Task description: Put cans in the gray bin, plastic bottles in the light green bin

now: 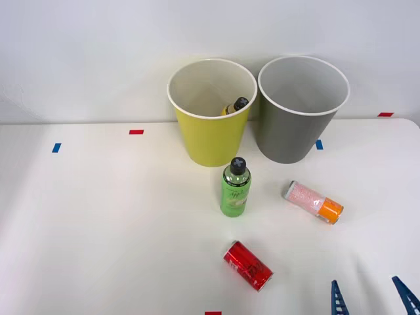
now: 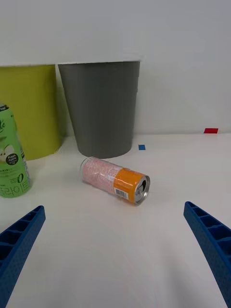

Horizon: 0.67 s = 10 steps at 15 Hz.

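The pink can [image 2: 115, 181] is lying on its side.
The right gripper [image 2: 115, 250] is reaching toward it, wide open and empty.

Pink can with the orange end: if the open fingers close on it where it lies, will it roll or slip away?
The pink can lies on its side on the smooth white table, so a nudge would probably roll it. Its round, glossy wall may slip between the ribbed fingers. It looks undented, probably stiff enough for a light squeeze.
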Motion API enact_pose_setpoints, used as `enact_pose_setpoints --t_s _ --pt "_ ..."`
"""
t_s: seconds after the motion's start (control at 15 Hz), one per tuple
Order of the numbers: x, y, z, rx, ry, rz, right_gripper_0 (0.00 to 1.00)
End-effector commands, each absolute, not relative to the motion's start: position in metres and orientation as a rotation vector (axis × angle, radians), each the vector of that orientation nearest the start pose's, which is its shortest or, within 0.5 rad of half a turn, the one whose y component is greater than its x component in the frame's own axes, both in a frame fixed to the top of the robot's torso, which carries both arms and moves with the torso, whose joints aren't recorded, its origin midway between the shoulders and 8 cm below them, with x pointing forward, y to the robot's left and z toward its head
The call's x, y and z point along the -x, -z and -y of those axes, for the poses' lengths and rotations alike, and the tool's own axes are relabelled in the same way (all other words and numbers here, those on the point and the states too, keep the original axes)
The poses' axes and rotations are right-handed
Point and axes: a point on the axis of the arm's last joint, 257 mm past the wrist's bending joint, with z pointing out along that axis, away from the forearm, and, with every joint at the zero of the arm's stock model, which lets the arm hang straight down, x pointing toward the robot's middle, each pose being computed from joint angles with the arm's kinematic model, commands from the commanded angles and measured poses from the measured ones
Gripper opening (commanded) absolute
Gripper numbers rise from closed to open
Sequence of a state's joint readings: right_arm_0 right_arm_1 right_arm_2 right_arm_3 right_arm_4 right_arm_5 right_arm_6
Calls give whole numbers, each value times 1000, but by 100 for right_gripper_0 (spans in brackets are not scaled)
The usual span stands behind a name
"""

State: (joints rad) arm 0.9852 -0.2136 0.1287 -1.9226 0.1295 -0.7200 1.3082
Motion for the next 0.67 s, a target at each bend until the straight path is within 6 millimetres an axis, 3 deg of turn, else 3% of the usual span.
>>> enact_pose_setpoints --t_s 0.07,0.67 --pt "-257 239 276 111 0 -1573 100" --pt "-334 214 265 250 -33 -1816 100"
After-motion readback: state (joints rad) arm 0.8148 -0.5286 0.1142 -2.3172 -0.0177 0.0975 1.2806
